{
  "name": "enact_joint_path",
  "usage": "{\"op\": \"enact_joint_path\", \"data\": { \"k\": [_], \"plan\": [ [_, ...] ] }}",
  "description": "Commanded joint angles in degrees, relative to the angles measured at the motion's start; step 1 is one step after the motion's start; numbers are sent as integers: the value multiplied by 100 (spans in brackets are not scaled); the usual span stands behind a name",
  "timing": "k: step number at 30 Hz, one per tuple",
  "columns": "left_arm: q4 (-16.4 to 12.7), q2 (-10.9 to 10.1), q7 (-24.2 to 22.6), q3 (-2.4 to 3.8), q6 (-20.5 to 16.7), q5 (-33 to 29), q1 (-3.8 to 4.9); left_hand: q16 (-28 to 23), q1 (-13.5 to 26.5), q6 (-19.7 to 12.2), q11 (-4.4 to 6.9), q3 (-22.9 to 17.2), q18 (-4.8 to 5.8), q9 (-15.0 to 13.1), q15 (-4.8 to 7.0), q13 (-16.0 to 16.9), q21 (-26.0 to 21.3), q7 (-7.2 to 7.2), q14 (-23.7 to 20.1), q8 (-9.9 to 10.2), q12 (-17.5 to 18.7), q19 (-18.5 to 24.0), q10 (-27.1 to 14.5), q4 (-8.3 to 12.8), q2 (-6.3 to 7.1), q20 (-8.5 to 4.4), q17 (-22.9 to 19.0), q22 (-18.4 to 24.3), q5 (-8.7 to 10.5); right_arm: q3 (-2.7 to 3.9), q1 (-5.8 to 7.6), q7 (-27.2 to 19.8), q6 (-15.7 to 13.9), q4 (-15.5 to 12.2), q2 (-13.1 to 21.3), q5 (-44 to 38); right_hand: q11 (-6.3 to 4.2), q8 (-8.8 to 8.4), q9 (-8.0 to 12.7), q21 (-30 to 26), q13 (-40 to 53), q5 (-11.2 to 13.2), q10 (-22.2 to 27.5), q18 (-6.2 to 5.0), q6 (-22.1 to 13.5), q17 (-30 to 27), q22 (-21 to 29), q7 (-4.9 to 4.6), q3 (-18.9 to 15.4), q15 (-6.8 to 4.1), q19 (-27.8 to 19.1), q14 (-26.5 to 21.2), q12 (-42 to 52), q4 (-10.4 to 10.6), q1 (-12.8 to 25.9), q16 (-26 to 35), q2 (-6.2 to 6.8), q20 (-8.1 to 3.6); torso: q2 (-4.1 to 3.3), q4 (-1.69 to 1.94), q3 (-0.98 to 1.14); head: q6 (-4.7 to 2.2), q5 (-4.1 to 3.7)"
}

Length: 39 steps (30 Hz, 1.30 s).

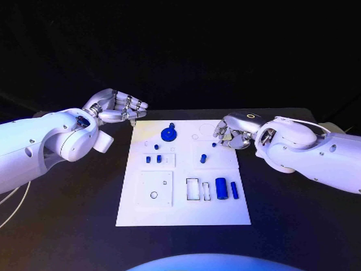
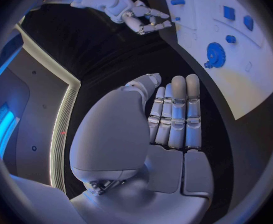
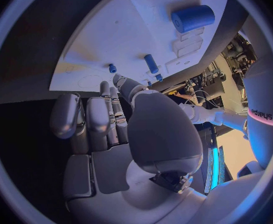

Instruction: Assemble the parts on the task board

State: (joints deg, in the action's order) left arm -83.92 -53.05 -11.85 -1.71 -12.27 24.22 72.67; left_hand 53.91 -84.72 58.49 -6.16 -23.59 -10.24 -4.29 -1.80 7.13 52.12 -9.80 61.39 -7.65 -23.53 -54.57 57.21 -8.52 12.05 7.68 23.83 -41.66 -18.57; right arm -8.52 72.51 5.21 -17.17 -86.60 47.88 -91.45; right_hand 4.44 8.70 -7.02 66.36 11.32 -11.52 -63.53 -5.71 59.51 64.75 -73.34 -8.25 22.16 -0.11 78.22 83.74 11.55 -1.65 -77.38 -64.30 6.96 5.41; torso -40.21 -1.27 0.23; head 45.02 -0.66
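The white task board (image 1: 189,212) lies mid-table with blue parts on it. A blue gear (image 1: 170,134) sits near its far edge. Small blue pieces (image 1: 153,159) lie in the middle left and a short peg (image 1: 202,158) in the middle right. A thick blue cylinder (image 1: 220,188) and a thin rod (image 1: 234,189) lie near the right edge. My left hand (image 1: 115,108) hovers off the board's far left corner, its fingers (image 2: 174,114) partly curled and holding nothing. My right hand (image 1: 232,132) hangs over the far right corner, holding nothing (image 3: 105,119).
Black table (image 1: 66,226) surrounds the board on all sides. Shallow white recesses (image 1: 156,186) and slots (image 1: 198,189) mark the board's near half. The gear (image 2: 215,55) and the cylinder (image 3: 193,18) appear in the wrist views.
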Motion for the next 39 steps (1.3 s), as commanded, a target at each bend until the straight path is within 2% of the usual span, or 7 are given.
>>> {"op": "enact_joint_path", "data": {
  "k": [1, 8, 13, 19, 23, 32, 39],
  "plan": [
    [-122, -19, -444, -1, -164, -1309, 6, -39, 28, 44, 3, -15, -44, 2, -10, -2, -32, -8, 48, -25, -28, -7, 56, -13, -45, -41, -10, 9, 15, 3, -34, 369, 80, 42, -90, -789, 36, -41, 14, 82, -38, 36, -15, 55, 7, 35, -52, -56, 40, 10, 67, 214, -46, -5, 61, -63, 34, 5, -3, -9, 2, -2, -6],
    [-247, -40, -494, -2, -158, -1513, 5, -51, 29, 41, 3, -19, -44, 4, -9, -5, -39, -10, 44, -24, -29, -10, 60, -13, -48, -44, -18, 14, 15, 1, -125, 423, 166, 165, -270, -920, 49, -77, 29, 135, -82, 41, -20, 65, 6, 72, -97, -67, 55, 22, 92, 227, -90, 0, 90, -116, 53, 12, -10, -1, 3, -14, -22],
    [-300, -53, -497, -3, -154, -1570, 5, -56, 32, 37, 2, -19, -43, 6, -9, -7, -42, -12, 43, -22, -27, -11, 58, -13, -45, -45, -21, 16, 16, 0, -180, 429, 244, 234, -356, -952, 49, -85, 31, 202, -101, 43, -43, 80, 26, 97, -148, -64, 69, 23, 124, 234, -103, 7, 102, -151, 46, 16, -15, 5, 10, -4, 2],
    [-364, -69, -489, -2, -139, -1595, 5, -72, 37, 19, -4, -19, -42, 12, -11, -17, -53, -21, 42, -14, -19, -16, 45, -11, -40, -48, -32, 24, 17, 0, -213, 451, 303, 297, -418, -1001, 27, -85, 28, 332, -140, 42, -128, 105, 106, 172, -249, -43, 105, 6, 187, 251, -117, 4, 106, -250, 31, 20, -10, -13, 9, 13, 25],
    [-395, -78, -486, -2, -133, -1608, 5, -79, 40, 8, -9, -20, -41, 15, -13, -21, -58, -29, 43, -9, -14, -20, 37, -11, -40, -48, -38, 29, 17, -1, -221, 482, 324, 315, -436, -1042, 17, -85, 26, 377, -156, 41, -167, 113, 140, 199, -285, -30, 121, -4, 208, 257, -122, 3, 109, -288, 23, 19, -8, -6, 14, 24, 22],
    [-434, -88, -473, -2, -132, -1615, 5, -89, 42, -4, -15, -23, -40, 18, -16, -28, -66, -37, 42, -4, -9, -23, 27, -9, -42, -48, -45, 34, 17, -1, -261, 532, 374, 377, -510, -1121, -27, -83, 17, 553, -211, 60, -313, 147, 268, 307, -426, 14, 212, -46, 289, 275, -141, -22, 87, -436, -47, 2, -10, -4, 12, 39, 36],
    [-450, -99, -458, -2, -139, -1617, 5, -95, 40, -10, -18, -27, -39, 20, -19, -31, -71, -41, 42, -1, -5, -25, 21, -7, -47, -47, -49, 38, 17, -2, -330, 599, 414, 389, -549, -1193, -93, -42, -11, 762, -213, 244, -501, 189, 440, 390, -585, 72, 363, -98, 388, 290, -119, -83, 4, -553, -184, -35, -8, -6, 12, 67, 48]
  ]
}}
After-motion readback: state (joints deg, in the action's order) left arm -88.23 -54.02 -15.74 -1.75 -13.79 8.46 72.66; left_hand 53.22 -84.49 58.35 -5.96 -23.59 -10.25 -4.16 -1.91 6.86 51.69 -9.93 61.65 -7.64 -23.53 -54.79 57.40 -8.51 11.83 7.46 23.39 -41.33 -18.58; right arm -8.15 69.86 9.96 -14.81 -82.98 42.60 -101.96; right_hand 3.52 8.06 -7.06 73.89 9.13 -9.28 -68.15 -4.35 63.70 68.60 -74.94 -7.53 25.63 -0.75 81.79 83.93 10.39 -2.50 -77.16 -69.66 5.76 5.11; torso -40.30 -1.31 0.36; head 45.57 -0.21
